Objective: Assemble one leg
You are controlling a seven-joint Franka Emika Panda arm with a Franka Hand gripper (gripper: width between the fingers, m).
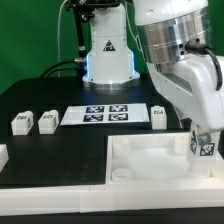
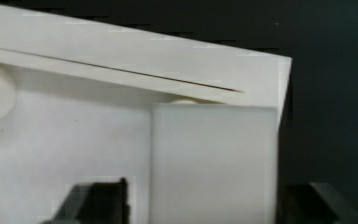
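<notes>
My gripper is open around a white leg, whose black-and-white tag faces the camera. It stands upright at the corner of the large white panel on the exterior view's right. In the wrist view the leg runs between my two dark fingers. Its far end is close to the panel's raised rim. Three more legs lie on the table: two on the exterior view's left and one by the marker board.
The marker board lies flat on the black table behind the panel. The robot base stands at the back. A small white part shows at the exterior view's left edge.
</notes>
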